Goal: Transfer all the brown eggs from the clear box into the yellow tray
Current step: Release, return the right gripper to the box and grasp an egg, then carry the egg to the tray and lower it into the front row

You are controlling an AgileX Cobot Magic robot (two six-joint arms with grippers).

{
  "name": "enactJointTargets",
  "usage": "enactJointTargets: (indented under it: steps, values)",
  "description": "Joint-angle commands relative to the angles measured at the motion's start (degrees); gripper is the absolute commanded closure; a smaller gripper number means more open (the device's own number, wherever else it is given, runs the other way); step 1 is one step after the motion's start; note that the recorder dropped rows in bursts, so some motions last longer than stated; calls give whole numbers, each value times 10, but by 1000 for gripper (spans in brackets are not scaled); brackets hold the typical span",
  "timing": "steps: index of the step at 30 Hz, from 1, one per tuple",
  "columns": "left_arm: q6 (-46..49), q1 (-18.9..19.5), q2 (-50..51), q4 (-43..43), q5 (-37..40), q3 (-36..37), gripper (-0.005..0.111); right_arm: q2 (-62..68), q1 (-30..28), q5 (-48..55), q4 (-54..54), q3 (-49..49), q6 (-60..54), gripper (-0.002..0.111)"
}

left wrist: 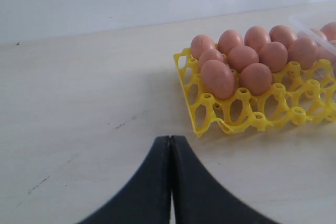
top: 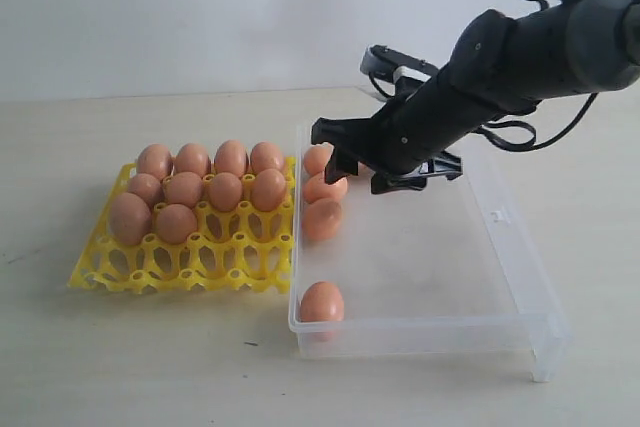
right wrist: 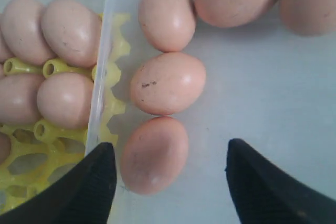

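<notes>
- Exterior view: the yellow tray lies on the table at 9 o'clock from the clear box, the two touching along one side. Ten brown eggs fill the tray's far cells; its near cells stand bare. In the box, three eggs line the tray-side wall toward the far end, and a single egg rests in the near corner on that side. The right gripper hangs low over the box's far half, at 3 o'clock from the row of three and very close to them; its fingers stand apart holding nothing.
- Left wrist view: the left gripper has its fingers pressed together, holding nothing, over bare table. The tray with its eggs lies at 2 o'clock from the fingertips, well apart.
- Right wrist view: the right gripper's two fingers are spread wide and hold nothing. One finger is at the box wall, the other over the box floor. The nearest egg lies between them, close to the wall-side finger; whether they touch cannot be told. Two more eggs continue the row at 12 o'clock, each touching the next. The tray's eggs show beyond the wall at 10 o'clock.
</notes>
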Motion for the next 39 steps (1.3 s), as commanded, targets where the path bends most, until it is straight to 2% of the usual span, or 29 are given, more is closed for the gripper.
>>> enactJointTargets:
  steps: [1,6,24,30,32,33,35,37,39]
  values:
    - [0,-2,-3,1,-4,-2,107,42,-2,24,56,-33,-18,50]
    - [0,-2,-3,1,-4,-2,107,60,-1,34,91,-37,-44,50]
    - [0,-2,-3,1,-4,-2,107,103,-1,20,112,-37,-69,50]
    - [0,-2,-3,1,-4,-2,107,103,-1,14,112,-37,-70,56]
    - [0,-2,-3,1,-4,-2,107,103,-1,8,112,-37,-87,60]
    - [0,-2,-3,1,-4,-2,107,103,-1,3,112,-37,-109,66]
    - [0,-2,-3,1,-4,-2,107,103,-1,2,110,-37,-138,83]
    - [0,-2,-3,1,-4,-2,107,101,-1,2,108,-37,-145,106]
    - [0,-2,-3,1,-4,-2,107,94,-1,-2,100,-37,-149,108]
